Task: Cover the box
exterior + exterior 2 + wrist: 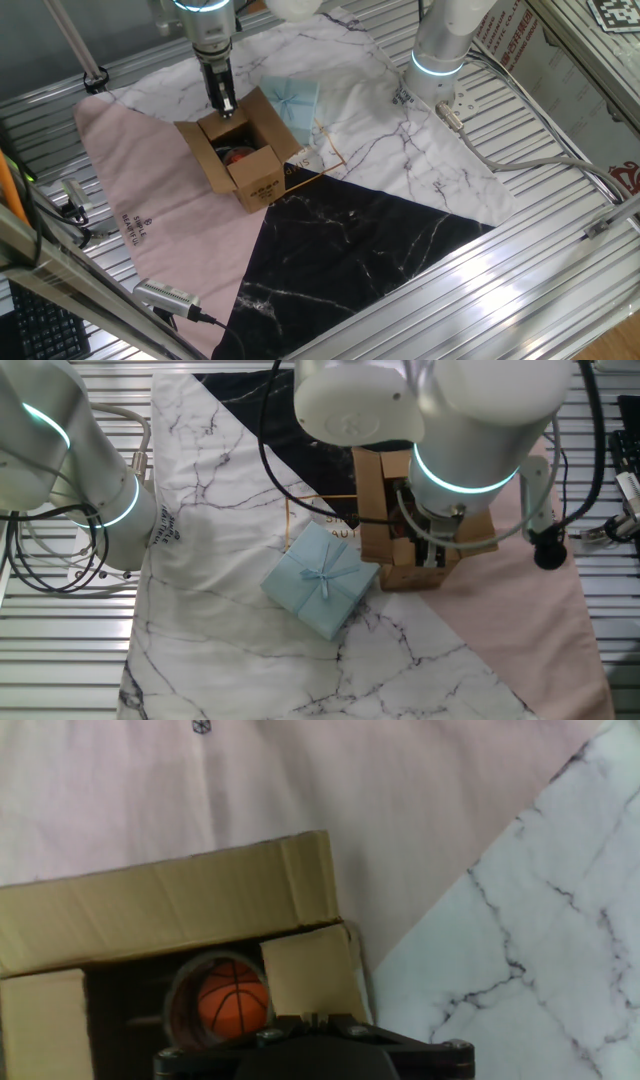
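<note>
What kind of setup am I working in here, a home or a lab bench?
Most likely a lab test bench, not a home: a ribbed aluminium table draped with a marble-print mat, a second robot arm beside it, and loose cables. The box sits open.

I saw a pale blue gift box (323,579) tied with a ribbon, resting on the white marble part of the mat (390,120). The mat also had a pink section (140,200) and a black marble section (350,250). A small basketball (233,1001) sat inside a clear cup.
</note>
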Robot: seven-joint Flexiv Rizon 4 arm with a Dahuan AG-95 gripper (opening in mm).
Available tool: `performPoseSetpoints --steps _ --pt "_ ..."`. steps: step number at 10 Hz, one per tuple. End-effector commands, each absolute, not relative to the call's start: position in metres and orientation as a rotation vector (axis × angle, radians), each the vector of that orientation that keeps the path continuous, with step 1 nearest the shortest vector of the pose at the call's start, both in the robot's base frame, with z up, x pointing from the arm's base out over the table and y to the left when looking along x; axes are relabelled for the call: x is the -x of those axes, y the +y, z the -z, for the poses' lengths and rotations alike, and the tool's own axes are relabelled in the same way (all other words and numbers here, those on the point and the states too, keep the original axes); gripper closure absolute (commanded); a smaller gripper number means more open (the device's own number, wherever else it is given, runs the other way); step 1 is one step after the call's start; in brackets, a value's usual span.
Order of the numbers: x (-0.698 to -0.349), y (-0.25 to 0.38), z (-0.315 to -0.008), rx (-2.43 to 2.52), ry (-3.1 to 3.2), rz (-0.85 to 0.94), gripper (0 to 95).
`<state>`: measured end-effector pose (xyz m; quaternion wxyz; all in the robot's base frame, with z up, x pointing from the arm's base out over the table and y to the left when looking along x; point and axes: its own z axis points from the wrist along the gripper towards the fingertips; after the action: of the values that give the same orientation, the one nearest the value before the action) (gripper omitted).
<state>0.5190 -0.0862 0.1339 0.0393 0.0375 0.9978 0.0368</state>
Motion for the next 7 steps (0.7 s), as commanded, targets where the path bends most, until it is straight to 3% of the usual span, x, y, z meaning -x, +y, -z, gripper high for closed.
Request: performPoseSetpoints --steps 1,7 --pt "-0.5184 -0.0870 -0.1344 -0.116 3.058 -0.121 95.0" --pt "-0.5161 -0.0918 -0.1285 -0.108 3.049 -0.135 95.0"
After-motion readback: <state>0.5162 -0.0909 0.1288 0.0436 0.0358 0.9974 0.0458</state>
